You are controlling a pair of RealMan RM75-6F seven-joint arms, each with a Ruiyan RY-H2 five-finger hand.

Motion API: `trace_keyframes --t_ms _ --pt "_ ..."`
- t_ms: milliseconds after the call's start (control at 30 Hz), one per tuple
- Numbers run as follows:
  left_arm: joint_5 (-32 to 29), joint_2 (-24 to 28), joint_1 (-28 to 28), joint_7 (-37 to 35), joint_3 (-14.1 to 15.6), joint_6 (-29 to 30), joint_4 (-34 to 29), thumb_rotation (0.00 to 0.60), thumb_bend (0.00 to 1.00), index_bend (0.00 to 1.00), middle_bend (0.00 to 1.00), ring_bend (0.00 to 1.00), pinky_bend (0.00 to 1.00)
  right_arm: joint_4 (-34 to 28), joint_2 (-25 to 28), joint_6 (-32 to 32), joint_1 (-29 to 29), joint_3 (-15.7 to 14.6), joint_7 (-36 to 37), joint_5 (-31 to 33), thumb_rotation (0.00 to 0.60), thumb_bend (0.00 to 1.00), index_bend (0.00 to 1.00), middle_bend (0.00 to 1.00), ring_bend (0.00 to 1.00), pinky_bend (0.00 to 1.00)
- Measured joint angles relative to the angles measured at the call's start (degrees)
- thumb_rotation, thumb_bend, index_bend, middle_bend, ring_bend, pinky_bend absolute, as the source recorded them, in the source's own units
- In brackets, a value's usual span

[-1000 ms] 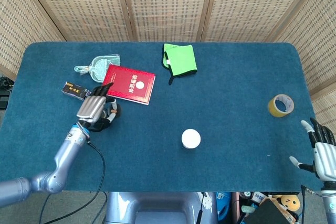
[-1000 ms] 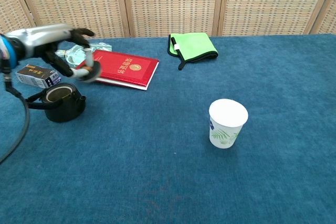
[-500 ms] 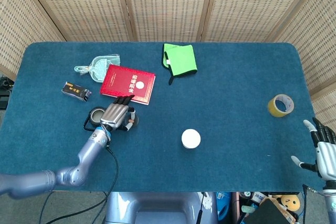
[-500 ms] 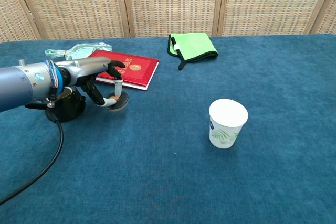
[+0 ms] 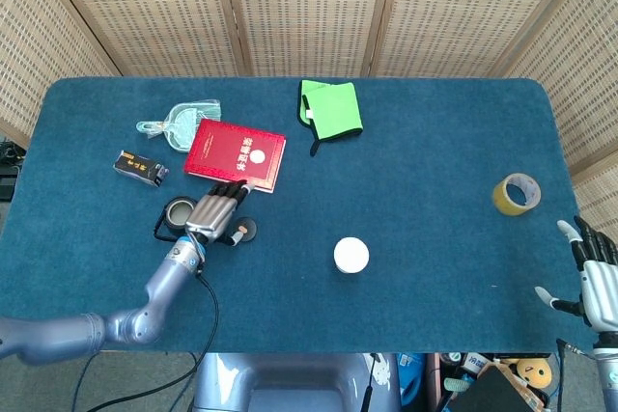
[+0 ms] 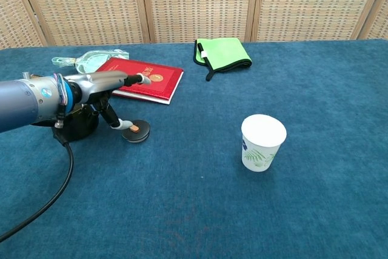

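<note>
The lid has been set down on the blue surface just right of the black pot; half a second ago it was pinched in the left robot hand and carried low, and a second ago that hand was over the pot. Now the fingers are spread above the lid, with only the thumb tip seeming to touch its top, so the lid is judged released and the pot left uncovered. The right robot hand is kept at the surface's right edge, fingers apart and empty, barely moved from a second ago.

By count, one of each is seen: one pot, one lid, one red book, one paper cup, one green cloth, one tape roll, one small dark box and one clear plastic dustpan.
</note>
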Motion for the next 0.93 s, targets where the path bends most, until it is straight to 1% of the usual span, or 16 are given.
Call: trace_keyframes --t_ms 67,200,333,433,500,567,667,700,800,867,933 --pt "0.3 0.9 0.3 -0.5 -0.3 0.5 -1.2 0.6 0.32 0.0 0.0 0.0 0.0 0.0 0.0 0.0 0.0 0.0 0.1 0.0 0.6 0.0 0.0 0.0 0.0 0.0" --pt "2.7 4.2 1.7 -2.7 -1.4 3.4 -4.8 0.6 0.27 0.0 0.0 0.0 0.0 0.0 0.1 0.2 -0.1 0.0 0.1 -0.1 0.6 0.0 0.0 0.0 0.0 0.0" --pt "7.1 10.1 5.1 -5.3 -2.1 9.0 -10.0 0.6 0.26 0.0 0.0 0.0 0.0 -0.2 0.1 0.5 -0.2 -0.1 0.1 -0.3 0.6 0.0 0.0 0.0 0.0 0.0" --pt "11.0 15.4 9.3 -7.6 -1.5 13.6 -13.4 0.6 0.22 0.0 0.0 0.0 0.0 -0.5 0.1 0.9 -0.3 -0.2 -0.2 -0.8 0.6 0.0 0.0 0.0 0.0 0.0" --pt "13.6 18.9 13.3 -9.8 -0.2 17.0 -14.7 0.6 0.19 0.0 0.0 0.0 0.0 -0.7 0.1 1.1 -0.4 -0.4 -0.6 -1.2 0.6 0.0 0.0 0.0 0.0 0.0" --pt "15.9 20.7 17.0 -12.4 1.3 19.9 -14.9 0.6 0.18 0.0 0.0 0.0 0.0 -1.0 0.0 1.4 -0.5 -0.5 -1.2 -1.5 0.6 0.0 0.0 0.0 0.0 0.0" --pt "21.3 22.6 23.1 -18.4 4.6 23.7 -14.1 0.6 0.18 0.0 0.0 0.0 0.0 -1.2 -0.1 1.7 -0.6 -0.6 -1.7 -1.7 0.6 0.0 0.0 0.0 0.0 0.0" --pt "23.6 23.3 25.4 -20.8 6.3 25.0 -13.5 0.6 0.18 0.0 0.0 0.0 0.0 -1.2 -0.1 1.8 -0.6 -0.6 -1.7 -1.7 0.6 0.0 0.0 0.0 0.0 0.0" --pt "27.9 24.6 30.1 -25.5 10.3 27.4 -11.5 0.6 0.18 0.0 0.0 0.0 0.0 -1.2 -0.1 2.1 -0.7 -0.6 -1.7 -1.6 0.6 0.0 0.0 0.0 0.0 0.0" --pt "29.3 25.1 31.7 -27.3 11.3 28.1 -10.5 0.6 0.18 0.0 0.0 0.0 0.0 -1.2 -0.1 2.1 -0.7 -0.5 -1.7 -1.6 0.6 0.0 0.0 0.0 0.0 0.0" --pt "31.1 25.5 32.6 -28.8 11.6 28.6 -9.4 0.6 0.18 0.0 0.0 0.0 0.0 -1.1 -0.1 2.2 -0.8 -0.5 -1.7 -1.6 0.6 0.0 0.0 0.0 0.0 0.0"
